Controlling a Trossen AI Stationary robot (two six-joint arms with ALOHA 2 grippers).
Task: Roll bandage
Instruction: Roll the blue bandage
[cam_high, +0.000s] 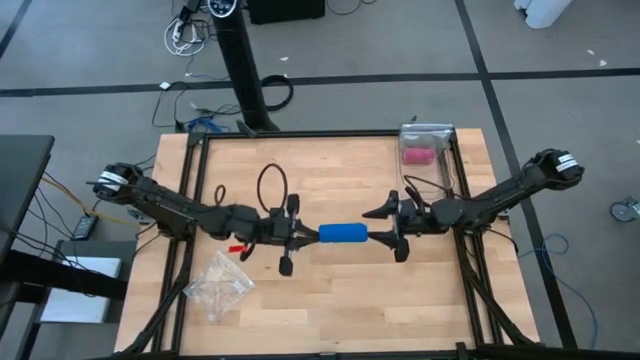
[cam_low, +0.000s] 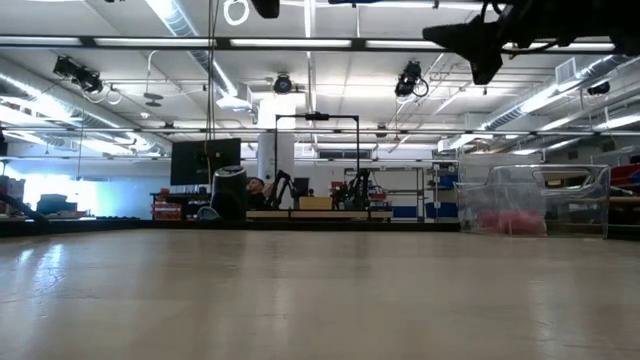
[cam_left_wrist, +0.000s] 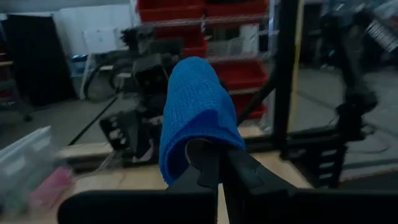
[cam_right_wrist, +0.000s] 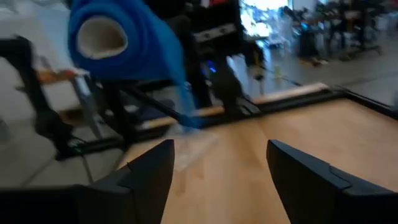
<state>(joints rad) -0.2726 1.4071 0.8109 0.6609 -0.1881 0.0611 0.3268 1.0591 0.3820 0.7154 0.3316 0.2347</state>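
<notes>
The bright blue bandage (cam_high: 343, 233) is a rolled cylinder held level in the air over the table's middle. It also shows in the left wrist view (cam_left_wrist: 196, 106). In the right wrist view (cam_right_wrist: 134, 43) its pale hollow end faces the camera and a short loose tail (cam_right_wrist: 186, 106) hangs down. My left gripper (cam_high: 308, 233) is shut on the roll's left end. My right gripper (cam_high: 390, 232) is open just past the roll's right end, with its fingers (cam_right_wrist: 149, 168) spread and touching nothing. The low view shows neither gripper near the tabletop. My left gripper (cam_left_wrist: 214, 165) holds the roll by its left end (cam_left_wrist: 186, 146), pinched between the two shut fingers. The fingers come level from the table's left and lie along the roll. The roll sticks straight out past the fingertips toward the right gripper, lifted clear of the table.
A clear box (cam_high: 428, 150) with a pink roll (cam_high: 417, 153) stands at the back right and shows in the low view (cam_low: 540, 200). A crumpled clear plastic bag (cam_high: 222, 285) lies at the front left. A black cable loop (cam_high: 272, 182) hangs behind the left gripper. Dark frame rails (cam_high: 190, 200) run along both sides.
</notes>
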